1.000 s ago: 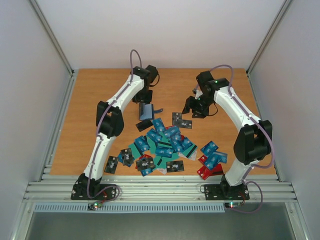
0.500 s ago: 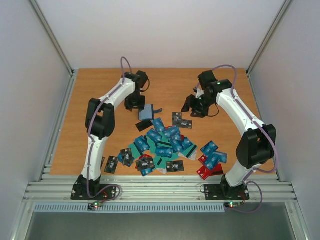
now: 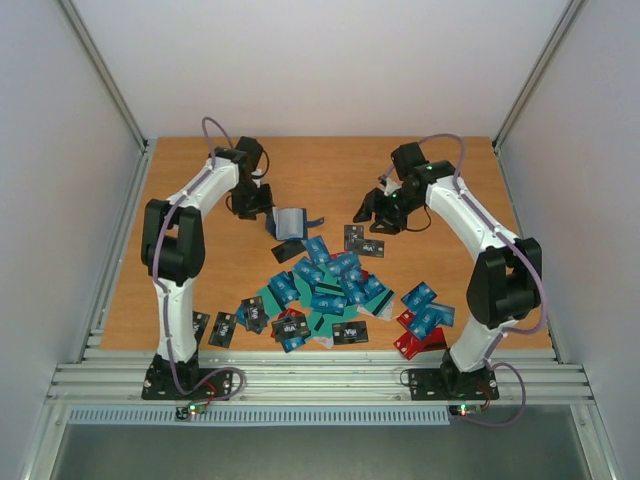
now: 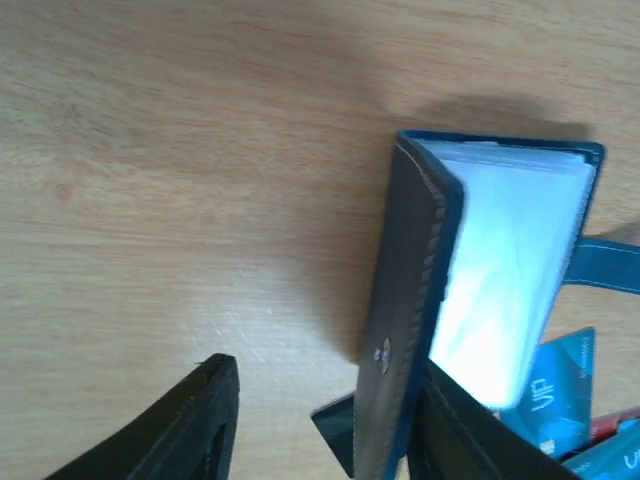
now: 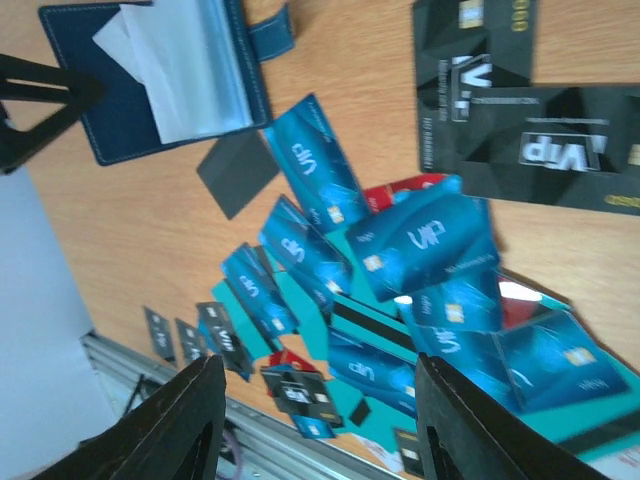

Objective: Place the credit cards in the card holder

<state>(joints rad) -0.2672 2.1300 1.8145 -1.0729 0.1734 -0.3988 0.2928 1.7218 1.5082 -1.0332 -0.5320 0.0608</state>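
Note:
The card holder [image 3: 290,222] lies open on the wooden table, navy outside with pale clear sleeves inside [image 4: 505,270]; its cover [image 4: 400,330] stands up on edge. My left gripper [image 3: 262,207] is open just left of the holder. In the left wrist view [image 4: 328,368] the raised cover sits between the jaws, close to the right finger. The credit cards [image 3: 325,285] lie in a loose blue, teal, black and red heap in front of the holder. My right gripper [image 3: 365,212] is open and empty, hovering behind the heap [image 5: 320,365]. The holder also shows there [image 5: 160,80].
Two black cards [image 3: 363,241] lie apart behind the heap, near my right gripper [image 5: 520,130]. More blue and red cards [image 3: 422,318] lie by the right arm's base, and black ones [image 3: 222,328] by the left arm. A metal rail [image 3: 320,380] runs along the near edge.
My left arm has swung left, carrying its gripper from above the card holder to the holder's left side. My right gripper has shifted slightly left. The cards have not moved.

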